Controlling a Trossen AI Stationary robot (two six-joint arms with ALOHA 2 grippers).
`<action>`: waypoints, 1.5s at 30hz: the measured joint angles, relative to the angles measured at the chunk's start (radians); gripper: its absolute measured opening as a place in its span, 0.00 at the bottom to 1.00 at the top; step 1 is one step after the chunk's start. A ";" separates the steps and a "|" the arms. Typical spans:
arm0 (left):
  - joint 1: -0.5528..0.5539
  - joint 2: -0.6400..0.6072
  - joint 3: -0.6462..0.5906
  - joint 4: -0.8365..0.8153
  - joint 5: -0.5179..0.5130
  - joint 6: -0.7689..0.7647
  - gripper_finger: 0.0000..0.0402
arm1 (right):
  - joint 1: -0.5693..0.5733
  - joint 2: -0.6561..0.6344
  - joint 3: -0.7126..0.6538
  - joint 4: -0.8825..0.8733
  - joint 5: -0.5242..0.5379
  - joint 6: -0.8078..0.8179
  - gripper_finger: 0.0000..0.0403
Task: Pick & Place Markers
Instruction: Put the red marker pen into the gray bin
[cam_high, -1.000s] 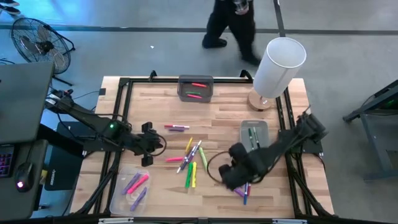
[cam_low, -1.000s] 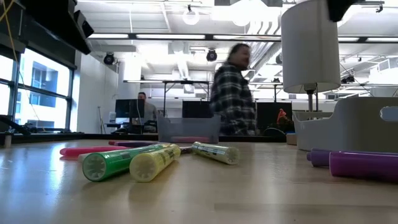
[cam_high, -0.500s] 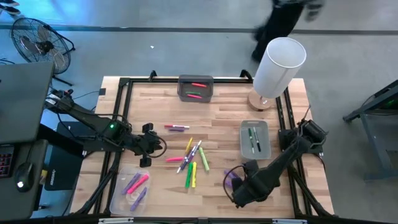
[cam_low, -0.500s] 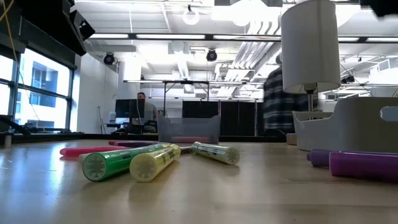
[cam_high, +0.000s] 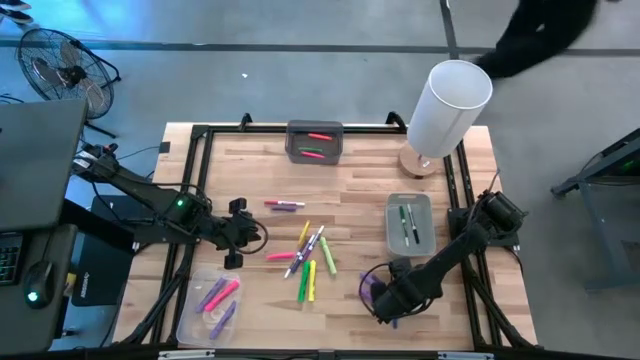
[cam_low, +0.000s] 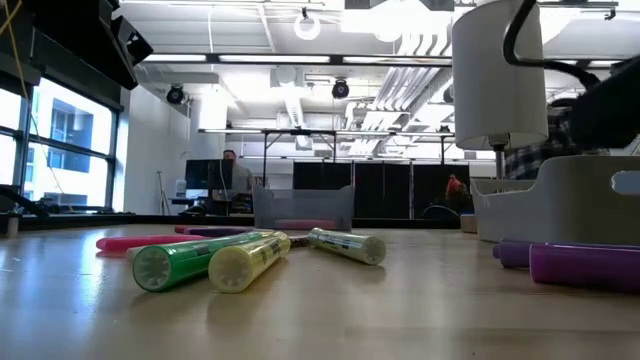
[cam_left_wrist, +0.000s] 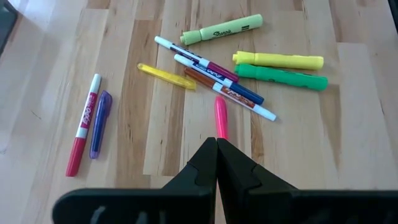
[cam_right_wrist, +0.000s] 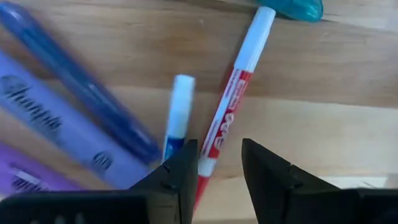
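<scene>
Loose markers (cam_high: 308, 256) lie mid-table: yellow, green, white-barrelled and a pink one (cam_left_wrist: 221, 117). My left gripper (cam_high: 240, 233) hangs shut above the table, left of this pile, pointing slantwise at the pink marker without touching it. Near the table's right front, my right gripper (cam_right_wrist: 217, 165) points down, open, over a second group of markers (cam_high: 372, 290). A red-and-white marker (cam_right_wrist: 233, 99) runs into the gap between its fingers. Beside it lie a blue-and-white marker (cam_right_wrist: 178, 115), a blue pen (cam_right_wrist: 81, 87) and purple highlighters (cam_right_wrist: 53, 127).
A grey tray (cam_high: 315, 141) at the far edge holds a red and a green marker. Another grey tray (cam_high: 410, 223) on the right holds green ones. A clear tray (cam_high: 214, 300) near left holds pink and purple ones. A white lamp (cam_high: 448, 105) stands far right.
My right gripper has sunk toward the purple markers at the table's near right, drifting toward the near edge, and its wrist has rolled. My left arm has kept still. A person beyond the far edge has walked from left to right.
</scene>
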 joint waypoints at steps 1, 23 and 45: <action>0.000 0.000 0.000 0.000 0.000 0.000 0.00 | 0.000 0.000 -0.007 0.003 0.001 -0.001 0.28; 0.000 0.000 0.001 0.000 -0.005 0.030 0.00 | 0.002 -0.047 -0.028 -0.066 -0.007 -0.082 0.05; 0.002 0.011 0.001 0.063 -0.141 -0.036 0.05 | -0.164 -0.125 0.419 -0.595 0.326 -0.584 0.05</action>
